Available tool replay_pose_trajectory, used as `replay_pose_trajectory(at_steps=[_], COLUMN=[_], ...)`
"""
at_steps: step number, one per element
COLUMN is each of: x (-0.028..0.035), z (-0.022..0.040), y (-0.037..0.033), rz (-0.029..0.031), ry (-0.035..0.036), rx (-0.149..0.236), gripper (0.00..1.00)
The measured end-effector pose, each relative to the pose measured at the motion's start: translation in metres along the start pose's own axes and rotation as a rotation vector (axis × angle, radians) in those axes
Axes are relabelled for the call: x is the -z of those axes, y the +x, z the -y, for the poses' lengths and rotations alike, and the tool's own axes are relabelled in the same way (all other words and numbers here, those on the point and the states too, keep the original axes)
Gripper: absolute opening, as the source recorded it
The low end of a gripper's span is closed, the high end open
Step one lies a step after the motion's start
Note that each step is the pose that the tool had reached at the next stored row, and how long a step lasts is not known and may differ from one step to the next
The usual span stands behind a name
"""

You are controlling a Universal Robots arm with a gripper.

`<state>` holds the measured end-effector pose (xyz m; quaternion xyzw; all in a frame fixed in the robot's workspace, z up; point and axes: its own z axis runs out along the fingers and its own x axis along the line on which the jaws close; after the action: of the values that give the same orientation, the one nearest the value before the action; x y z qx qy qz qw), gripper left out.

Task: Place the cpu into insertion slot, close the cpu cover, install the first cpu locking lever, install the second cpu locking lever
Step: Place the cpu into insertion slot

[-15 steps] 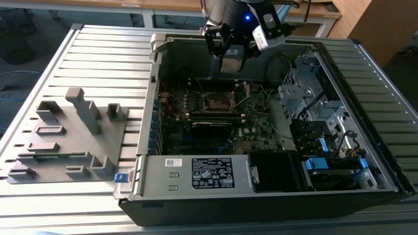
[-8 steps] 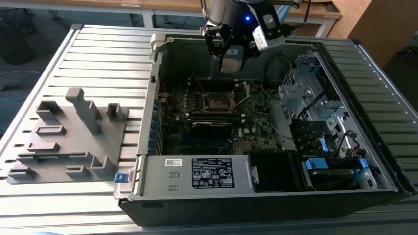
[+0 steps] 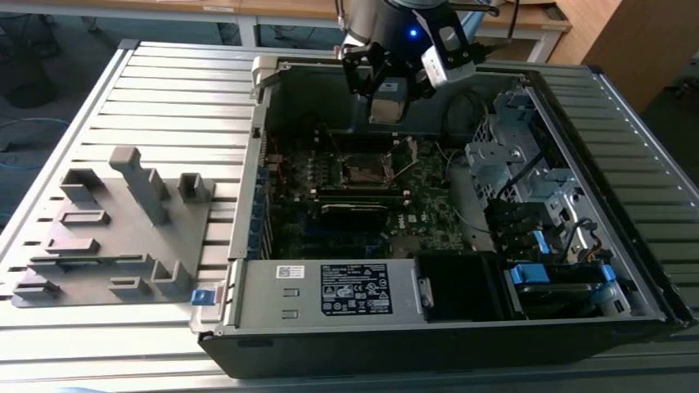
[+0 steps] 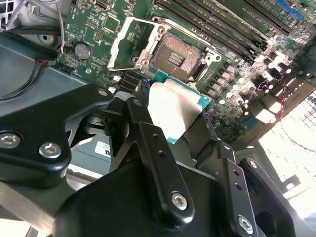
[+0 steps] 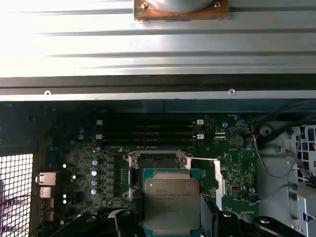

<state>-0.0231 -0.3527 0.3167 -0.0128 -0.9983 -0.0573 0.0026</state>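
My gripper (image 4: 174, 123) is shut on the cpu (image 4: 173, 109), a flat square chip with a grey metal top and a teal edge, pinched between two black fingers (image 4: 144, 129). In the first wrist view the cpu (image 5: 171, 201) hangs above the motherboard, just short of the insertion slot (image 5: 157, 162). The insertion slot (image 4: 177, 55) lies bare, a dark square with a silver rim. The cpu cover (image 4: 127, 43) is swung open beside it; in the first wrist view the cpu cover (image 5: 217, 177) stands up at the slot's side. In the exterior view the gripper (image 3: 385, 102) hovers over the far part of the case, above the insertion slot (image 3: 361, 170).
The open computer case (image 3: 245, 213) lies on a slatted metal table (image 3: 164, 98). Memory slots (image 5: 148, 131), a drive cage (image 3: 513, 155) on the exterior view's right and loose cables (image 4: 29, 64) surround the socket. A grey fixture block (image 3: 110, 229) sits on the exterior view's left.
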Motion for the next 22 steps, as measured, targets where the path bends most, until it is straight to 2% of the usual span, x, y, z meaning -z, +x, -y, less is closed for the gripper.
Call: replay_pose_trajectory(at_steps=[22], x=[-0.0042], z=[0.0005], y=[0.0], rz=[0.0001], ry=[-0.0003], rx=[0.0], gripper=[0.54])
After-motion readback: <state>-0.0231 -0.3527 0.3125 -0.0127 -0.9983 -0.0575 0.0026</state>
